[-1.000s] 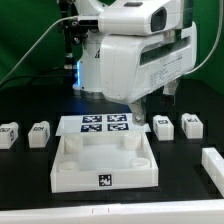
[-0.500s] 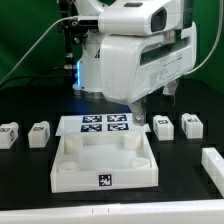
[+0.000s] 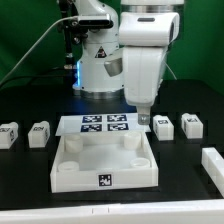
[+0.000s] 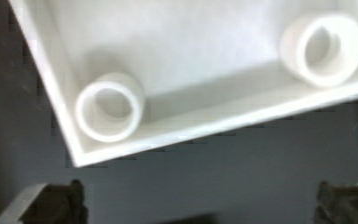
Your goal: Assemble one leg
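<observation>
Leg: small chunky white block [image 3: 163, 127] w/ a sq. b/w marker on its face. It sits on the tabletop [image 3: 185, 190] toward the edge on the exterior view's right, near the tray's far corner, w/ a twin leg [image 3: 191, 125] just beside it.
Handling: prob. light, stiff moulded plastic. Smooth, so maybe slippery, but not fragile. Best hold, I'd judge: pinch two flat opposite sides, clear of the marker face.
Other legs: two alike by the opposite edge (exterior view's left), one [image 3: 8, 135] and its neighbour [image 3: 39, 133].
Tray: big white sq. piece [image 3: 75, 175], raised rim, mid-table. Wrist view shows its corner [image 4: 211, 60] w/ round ring sockets [image 4: 108, 108].
Marker board: thin flat sheet [image 3: 103, 124], just behind the tray.
Gripper: hangs [image 3: 146, 118] over the tray's far corner, near the leg but apart from it. Fingers [image 4: 60, 200] spread wide, nothing btw. them.
Tabletop: matte black.
</observation>
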You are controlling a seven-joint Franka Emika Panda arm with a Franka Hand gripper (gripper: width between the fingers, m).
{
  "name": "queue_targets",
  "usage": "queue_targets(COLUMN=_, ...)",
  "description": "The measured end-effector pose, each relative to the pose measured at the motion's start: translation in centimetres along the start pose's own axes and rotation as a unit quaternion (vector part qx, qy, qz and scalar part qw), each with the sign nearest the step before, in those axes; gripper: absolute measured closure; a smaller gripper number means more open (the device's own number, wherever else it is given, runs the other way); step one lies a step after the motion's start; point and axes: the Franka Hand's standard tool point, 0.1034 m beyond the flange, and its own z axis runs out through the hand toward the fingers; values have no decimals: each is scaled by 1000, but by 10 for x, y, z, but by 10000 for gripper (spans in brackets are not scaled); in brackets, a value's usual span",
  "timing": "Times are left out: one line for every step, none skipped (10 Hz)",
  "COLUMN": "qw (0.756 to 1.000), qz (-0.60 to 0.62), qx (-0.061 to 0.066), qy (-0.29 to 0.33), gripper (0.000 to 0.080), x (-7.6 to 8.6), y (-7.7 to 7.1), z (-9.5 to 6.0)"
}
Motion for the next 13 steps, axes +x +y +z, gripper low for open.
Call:
queue_targets(qw=999, qz=-52, qx=1, qy=1, gripper=150, x=-7, y=-10, z=4)
queue_targets(qw=995, qz=-100, qx=-2, qy=1, gripper=150, x=-12, y=-12, z=7)
queue_targets(qw=992, qz=-128, qx=-3, qy=-1, gripper=150, x=-12, y=-11, z=7)
queue_targets(qw=994, qz=-113, qx=-3, qy=-1, gripper=150, x=-12, y=-11, z=7)
queue_targets(qw=994, qz=-113, qx=-3, qy=-1, gripper=150, x=-13, y=-11, z=7)
queue_targets(qw=994, qz=-113, qx=-2, qy=-1, gripper=150, x=-13, y=-12, z=7)
queue_targets(qw=994, qz=-112, qx=-1, qy=-1, gripper=150, x=-15, y=-14, z=9)
queue_targets(qw=994, qz=-110, qx=0, qy=1, gripper=150, x=-23, y=-26, z=19)
queue_targets(qw=994, qz=-113, qx=1, qy=3, gripper=150, x=-37, y=-45, z=31)
queue_targets(qw=993, qz=-115, qx=6, qy=5, gripper=150, x=-50, y=-57, z=41)
queue_targets(qw=993, qz=-117, qx=6, qy=8, gripper=150, x=-62, y=-61, z=51)
queue_targets(qw=994, qz=-109, qx=14, qy=11, gripper=150, x=-72, y=-65, z=65)
queue_targets(qw=994, qz=-103, qx=23, qy=12, gripper=150, x=-76, y=-67, z=75)
